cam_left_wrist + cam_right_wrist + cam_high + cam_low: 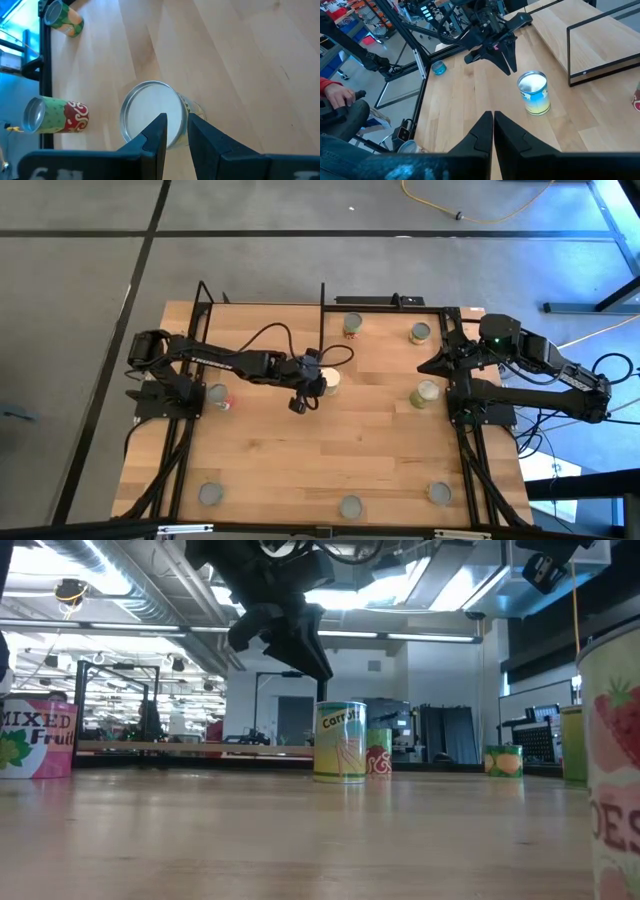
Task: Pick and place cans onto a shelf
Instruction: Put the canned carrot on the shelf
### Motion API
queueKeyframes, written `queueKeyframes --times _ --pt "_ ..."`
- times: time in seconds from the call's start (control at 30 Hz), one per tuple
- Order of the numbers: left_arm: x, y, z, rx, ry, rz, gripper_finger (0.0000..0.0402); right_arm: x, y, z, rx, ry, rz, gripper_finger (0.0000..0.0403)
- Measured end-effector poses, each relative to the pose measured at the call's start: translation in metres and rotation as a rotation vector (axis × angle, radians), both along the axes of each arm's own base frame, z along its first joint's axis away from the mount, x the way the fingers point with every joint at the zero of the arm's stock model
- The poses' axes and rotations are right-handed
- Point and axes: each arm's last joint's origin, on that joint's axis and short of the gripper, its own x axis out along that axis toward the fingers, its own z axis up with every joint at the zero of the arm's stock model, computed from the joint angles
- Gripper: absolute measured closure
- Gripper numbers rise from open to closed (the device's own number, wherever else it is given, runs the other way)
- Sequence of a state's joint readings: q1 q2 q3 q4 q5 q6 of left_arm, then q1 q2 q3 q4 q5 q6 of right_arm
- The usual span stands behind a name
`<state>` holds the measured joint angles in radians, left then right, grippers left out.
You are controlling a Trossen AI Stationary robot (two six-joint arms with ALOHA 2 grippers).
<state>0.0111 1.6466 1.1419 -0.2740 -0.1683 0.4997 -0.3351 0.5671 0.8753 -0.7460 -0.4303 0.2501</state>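
High view: the left gripper (299, 402) hangs beside a cream-topped can (329, 381) mid-table; the right gripper (428, 366) waits near the shelf (262, 303).

Low view: that can (340, 743) reads "Carrots"; another tin (36, 738) reads "MIXED Fruit".

Left wrist view: fingers (155, 140) slightly parted above the can's lid, holding nothing.

Right wrist view: fingers (481, 131) closed, empty.

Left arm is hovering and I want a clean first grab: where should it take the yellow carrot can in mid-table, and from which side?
Take the carrot can across its round side wall, coming straight down from above. It stands upright and alone, lid up, and the left gripper already hangs beside it pointing down, fingers nearly together, so they would likely need to spread first.
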Motion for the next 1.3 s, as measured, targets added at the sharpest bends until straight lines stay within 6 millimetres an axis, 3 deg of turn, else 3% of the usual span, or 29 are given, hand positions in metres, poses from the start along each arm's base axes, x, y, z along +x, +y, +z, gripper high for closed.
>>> queueKeyframes --times 0.87,1.17,1.3 --pt "0.020 0.005 -0.038 -0.011 0.047 0.033 0.0333 0.000 0.000 0.000 0.003 0.002 -0.002 0.0384" --pt "0.021 0.006 -0.040 0.004 0.040 0.043 0.0334 0.000 0.000 0.000 0.003 0.001 -0.001 0.0384" --pt "0.021 0.006 -0.040 0.011 0.040 0.050 0.0356 0.000 0.000 0.000 0.003 0.001 -0.001 0.0384"
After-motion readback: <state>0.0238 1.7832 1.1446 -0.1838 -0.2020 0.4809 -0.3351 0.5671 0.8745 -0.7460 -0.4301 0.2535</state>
